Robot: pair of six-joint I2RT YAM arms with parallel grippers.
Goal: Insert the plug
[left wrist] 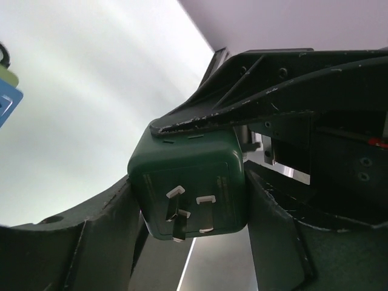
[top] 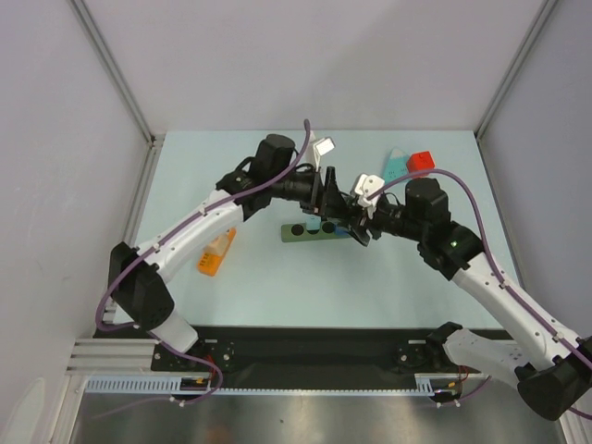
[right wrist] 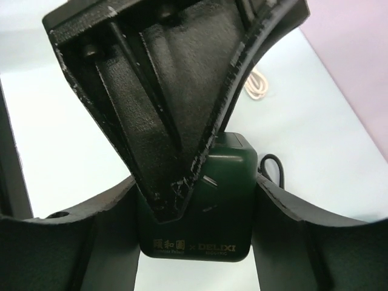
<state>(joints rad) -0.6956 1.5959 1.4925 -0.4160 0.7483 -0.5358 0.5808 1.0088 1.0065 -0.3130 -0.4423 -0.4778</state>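
Plug [left wrist: 191, 188]: dark green, cube-shaped with rounded corners, off the tabletop [top: 277, 287] and held by the left arm where both arms meet over the middle of the workspace. Metal prongs face the left wrist camera; the opposite face, with pale printed lettering, faces the right wrist camera. Left tool [left wrist: 189, 200]: its two fingers sit against opposite sides of the plug, clamped on it as far as the left wrist view shows. Right tool [right wrist: 197, 200]: fingers on two sides of the plug, opening to let go of it; one of its fingers lies across the plug's top edge in the left wrist view. From above, the plug itself is mostly hidden by the crossed fingers. Just beneath the meeting point, a dark green power strip [top: 310, 231] with round sockets lies flat. Well apart: an orange object [top: 215, 253] near the left arm, a red block [top: 421, 161] and a teal item [top: 395, 165] at the far right.
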